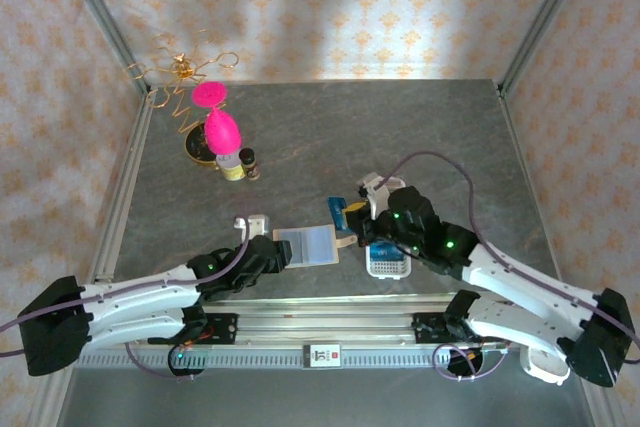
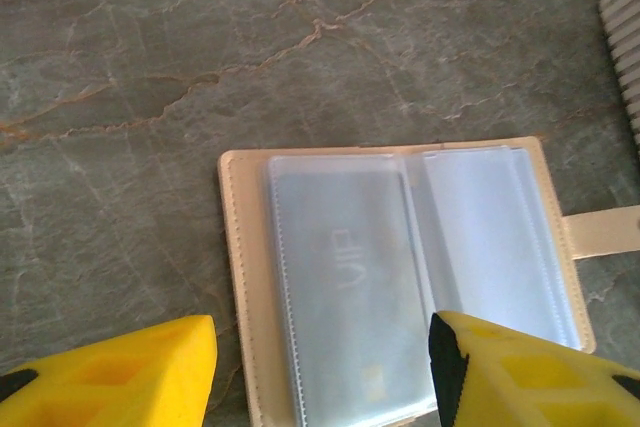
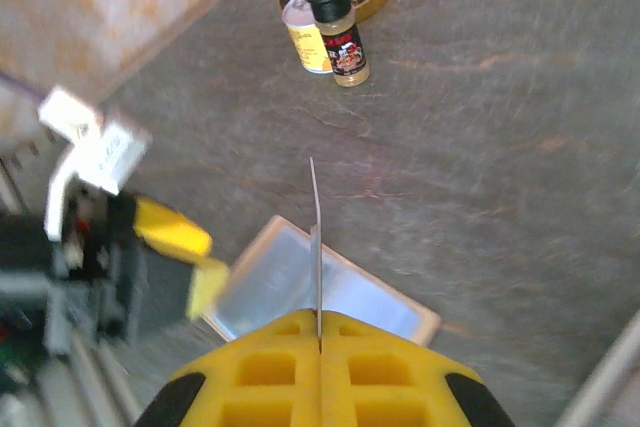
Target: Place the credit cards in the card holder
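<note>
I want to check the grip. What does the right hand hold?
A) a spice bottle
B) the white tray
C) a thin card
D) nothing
C: the right hand is shut on a thin card, seen edge-on, with the open card holder behind it.
</note>
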